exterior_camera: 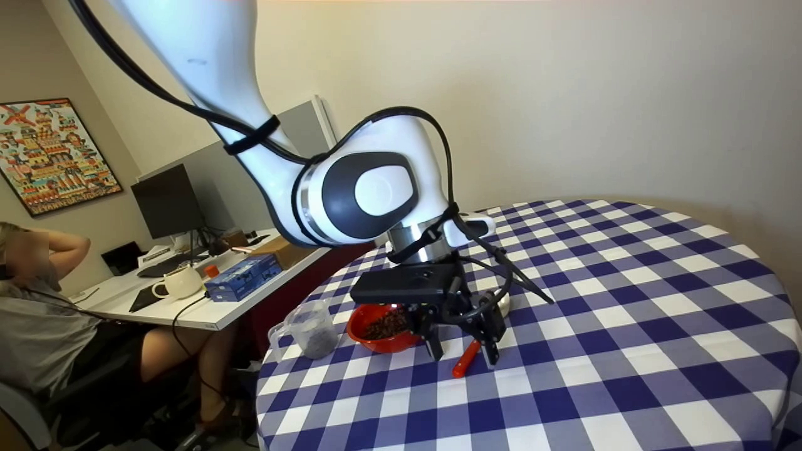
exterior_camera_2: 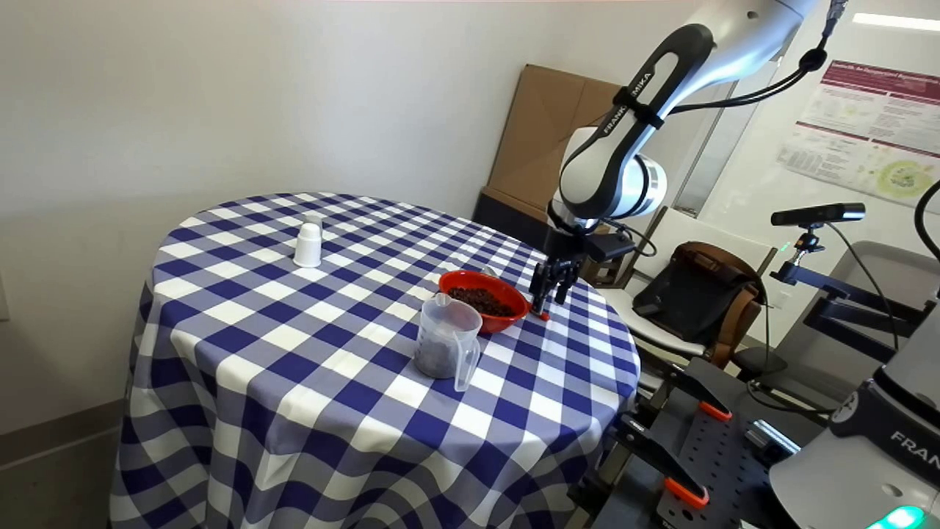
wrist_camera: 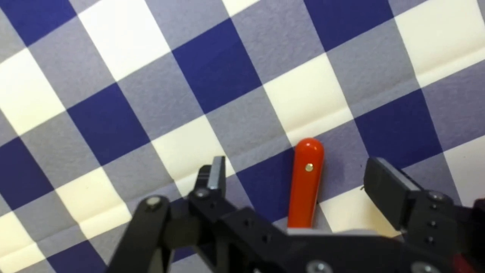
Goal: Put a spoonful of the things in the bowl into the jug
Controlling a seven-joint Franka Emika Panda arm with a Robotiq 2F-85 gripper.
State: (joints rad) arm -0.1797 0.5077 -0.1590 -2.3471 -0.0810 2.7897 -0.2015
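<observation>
Blue-and-white checked tablecloth (exterior_camera: 614, 351) spreading beneath red bowl (exterior_camera: 389, 344). Bowl holding dark brown pieces (exterior_camera_2: 482, 300). Translucent jug (exterior_camera_2: 435, 342) standing upright just beside bowl, contents not clear. Upturned white cups (exterior_camera_2: 308, 247) standing well apart from bowl. Red-handled utensil (wrist_camera: 305, 189) lying near bowl, far end hiding from wrist view. Gripper (wrist_camera: 296, 172) hanging above it, jaws standing wide, utensil lying loose between.

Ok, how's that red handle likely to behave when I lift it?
Straight and solid-looking, the red handle will probably stay stiff. Its glossy surface might slip. Held only at its rounded end, it could swivel, since its length runs one way.
</observation>
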